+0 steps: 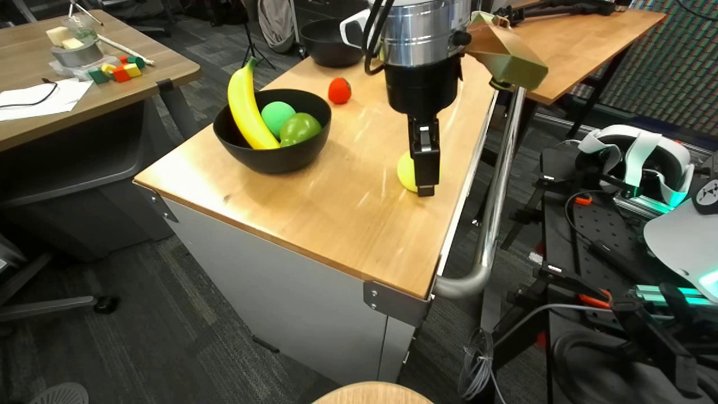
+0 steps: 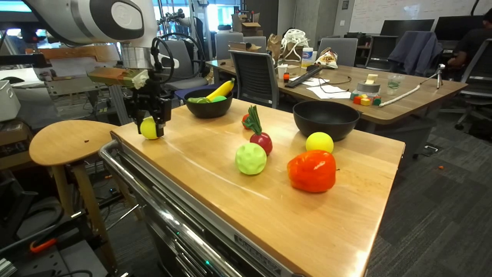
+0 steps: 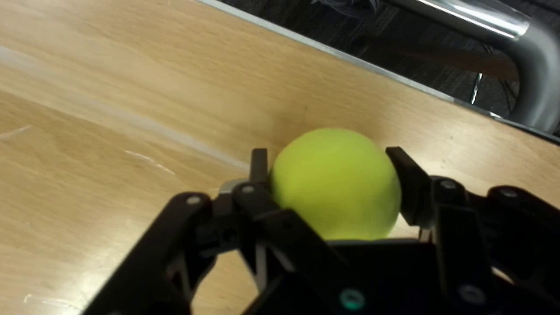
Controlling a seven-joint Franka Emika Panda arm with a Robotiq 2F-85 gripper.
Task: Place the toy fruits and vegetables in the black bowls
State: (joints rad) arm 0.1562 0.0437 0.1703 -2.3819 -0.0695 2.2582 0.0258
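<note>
**Yellow ball being clamped near the edge of the surface**

The surface is smooth, scuffed wood, flat so that round pieces presumably stay put. Near one end stands the filled bowl, matte black; toward the opposite end, a second black bowl, probably meant for more pieces. The banana, seemingly too long to lie flat, leans over the filled bowl's rim beside a mint-green ball and a glossy lime. Out on the surface sit a shiny, lumpy red pepper, a dimpled pale-green ball and a leafy radish. The jaws are closing on the yellow ball, smooth and dull-skinned, one to each side, likely so it cannot roll; it seems to rest on the surface.
</note>
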